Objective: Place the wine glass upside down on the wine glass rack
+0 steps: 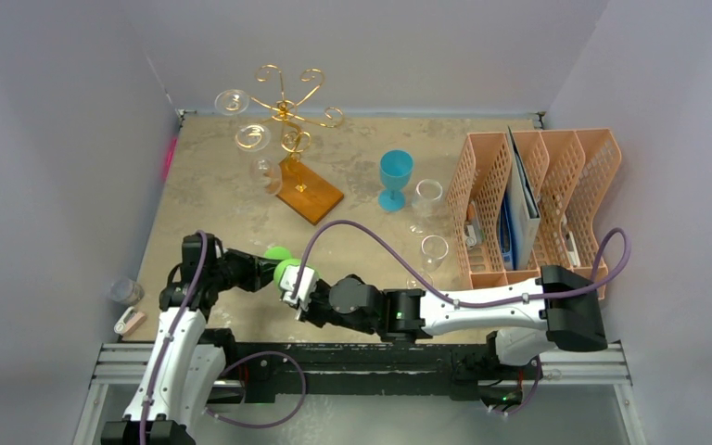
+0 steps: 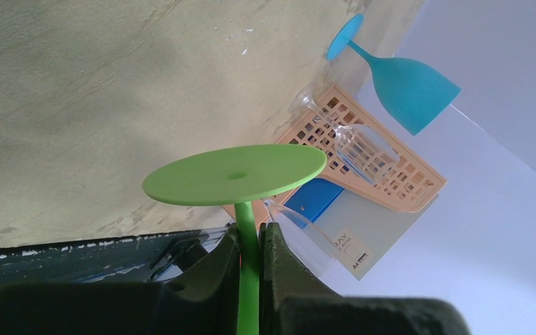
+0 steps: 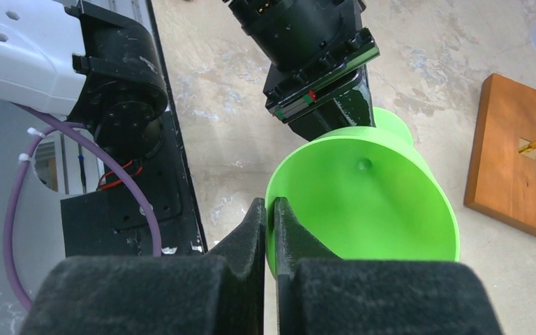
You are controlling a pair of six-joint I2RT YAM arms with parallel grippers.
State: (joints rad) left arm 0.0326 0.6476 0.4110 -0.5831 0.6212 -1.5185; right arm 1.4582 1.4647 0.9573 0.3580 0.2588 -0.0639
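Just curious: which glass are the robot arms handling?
At the near edge of the table, the left gripper and right gripper meet. Between them is the wine glass. It alone is bright green, unlike the clear glasses and blue glass behind.

From overhead I can barely see the green wine glass (image 1: 285, 269); it's mostly buried between the left gripper (image 1: 266, 271) and the right gripper (image 1: 294, 286). My left wrist cam cuts its stem at the bottom edge (bowl out of frame). The right wrist cam crops the wine glass rack (image 3: 513, 160) at the right edge. The clear thing (image 1: 126, 291) and pinkish thing (image 1: 130, 321) by the left wall are too tiny to identify.
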